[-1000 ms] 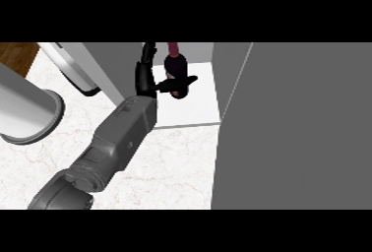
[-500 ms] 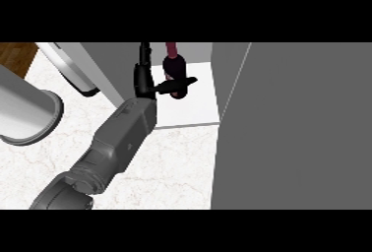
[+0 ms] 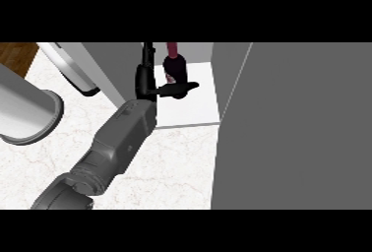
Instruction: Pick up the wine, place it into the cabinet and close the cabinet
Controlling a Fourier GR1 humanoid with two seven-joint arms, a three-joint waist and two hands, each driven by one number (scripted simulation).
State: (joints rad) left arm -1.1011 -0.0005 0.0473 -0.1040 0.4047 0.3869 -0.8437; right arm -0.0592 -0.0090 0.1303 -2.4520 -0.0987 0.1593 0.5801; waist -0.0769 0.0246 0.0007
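Observation:
A dark red wine bottle (image 3: 175, 66) stands on the white shelf floor (image 3: 195, 106) inside the open cabinet. My left hand (image 3: 147, 82) reaches into the cabinet just left of the bottle. Its fingers (image 3: 147, 61) point straight back, with a narrow gap between them and the bottle. The thumb (image 3: 180, 89) sticks out to the right, in front of the bottle's base. Nothing is curled round the bottle. My right hand shows nowhere.
A broad grey cabinet panel (image 3: 305, 123) fills the right side. A grey cabinet wall (image 3: 109, 64) stands left of the hand, with a white slanted bar (image 3: 73, 69) beyond it. A large grey cylinder (image 3: 25, 118) sits at the left on the marble counter (image 3: 174, 162).
The fingers, bent toward the bottle a second ago, have straightened and stand apart from it. The forearm and the bottle have hardly moved.

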